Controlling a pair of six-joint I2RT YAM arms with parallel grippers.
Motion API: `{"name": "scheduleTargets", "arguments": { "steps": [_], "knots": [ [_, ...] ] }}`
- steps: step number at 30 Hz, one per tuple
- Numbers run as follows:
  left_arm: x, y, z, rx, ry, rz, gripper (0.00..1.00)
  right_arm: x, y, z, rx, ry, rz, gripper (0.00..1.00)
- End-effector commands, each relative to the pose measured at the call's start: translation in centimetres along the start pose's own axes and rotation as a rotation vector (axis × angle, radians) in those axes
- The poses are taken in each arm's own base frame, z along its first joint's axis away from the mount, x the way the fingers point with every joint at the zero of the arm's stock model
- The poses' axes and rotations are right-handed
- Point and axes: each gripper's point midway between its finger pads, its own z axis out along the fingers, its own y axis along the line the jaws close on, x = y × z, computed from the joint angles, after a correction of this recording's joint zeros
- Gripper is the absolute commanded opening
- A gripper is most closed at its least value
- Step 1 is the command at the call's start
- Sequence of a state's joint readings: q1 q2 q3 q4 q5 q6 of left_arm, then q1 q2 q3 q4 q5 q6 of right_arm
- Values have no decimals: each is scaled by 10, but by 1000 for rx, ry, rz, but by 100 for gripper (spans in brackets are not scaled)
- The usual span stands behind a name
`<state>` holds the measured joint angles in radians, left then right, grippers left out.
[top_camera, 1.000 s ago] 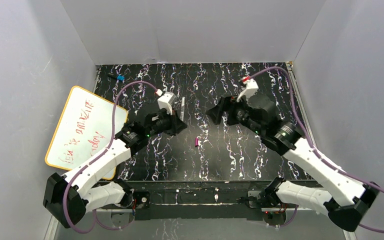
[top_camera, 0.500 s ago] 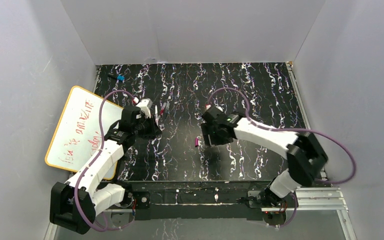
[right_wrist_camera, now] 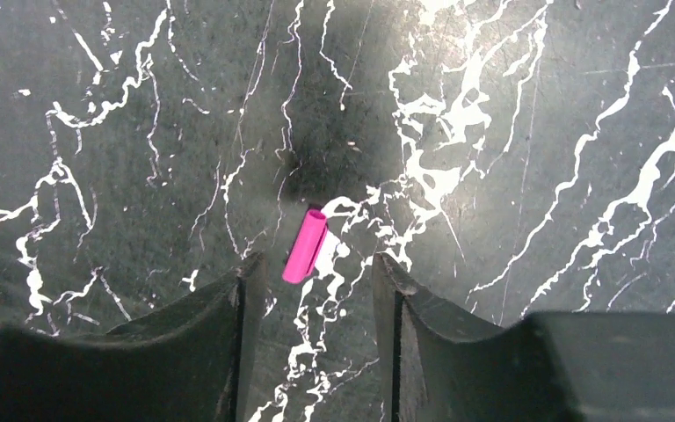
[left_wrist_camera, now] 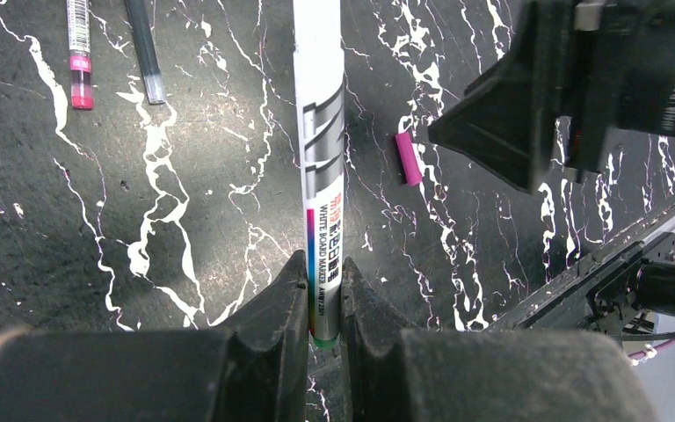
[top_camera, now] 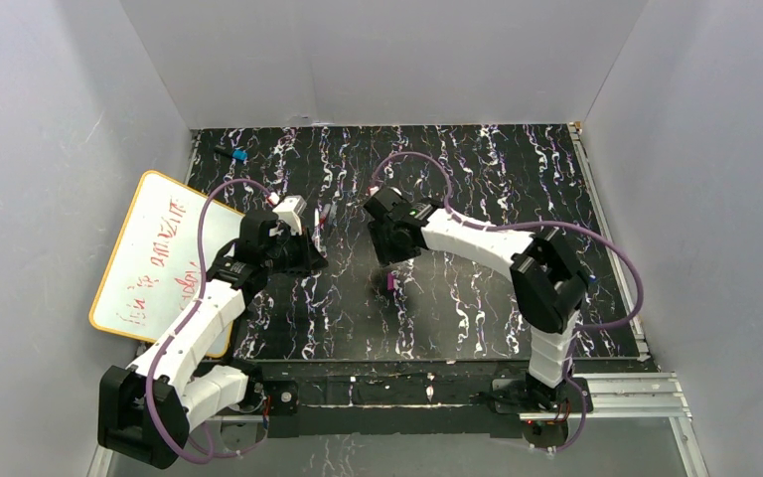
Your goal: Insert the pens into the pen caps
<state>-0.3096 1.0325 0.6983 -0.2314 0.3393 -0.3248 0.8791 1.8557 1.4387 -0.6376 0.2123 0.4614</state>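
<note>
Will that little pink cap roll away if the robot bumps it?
Probably yes: the pink cap is a small round tube lying on its side on the flat table, so a nudge likely rolls it. It looks light and stiff, probably easy to knock.

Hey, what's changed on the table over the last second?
The right gripper came down from just right of the middle and now straddles the magenta cap, jaws narrowing but not touching it. The left gripper, shut on the white marker pen, drew back leftward. The cap, whiteboard and blue-tipped object stayed put.
</note>
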Motion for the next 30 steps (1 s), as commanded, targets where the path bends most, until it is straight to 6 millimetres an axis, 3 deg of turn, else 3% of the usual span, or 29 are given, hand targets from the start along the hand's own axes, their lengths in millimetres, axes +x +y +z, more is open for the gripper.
{"name": "scheduleTargets", "arguments": {
  "steps": [1, 24, 28, 29, 30],
  "knots": [
    [-6, -8, -7, 35, -27, 18, 0, -2, 4, 15, 2, 26, -34, 54],
    [-7, -8, -8, 33, -31, 25, 0, 29, 17, 45, 6, 143, -109, 38],
    [-7, -7, -9, 29, -32, 26, 0, 29, 15, 48, 17, 143, -124, 25],
    [-7, -7, -9, 29, -32, 26, 0, 29, 14, 48, 21, 144, -132, 17],
    [-8, -7, -9, 28, -34, 26, 0, 30, 13, 48, 25, 144, -140, 4]
  ]
}}
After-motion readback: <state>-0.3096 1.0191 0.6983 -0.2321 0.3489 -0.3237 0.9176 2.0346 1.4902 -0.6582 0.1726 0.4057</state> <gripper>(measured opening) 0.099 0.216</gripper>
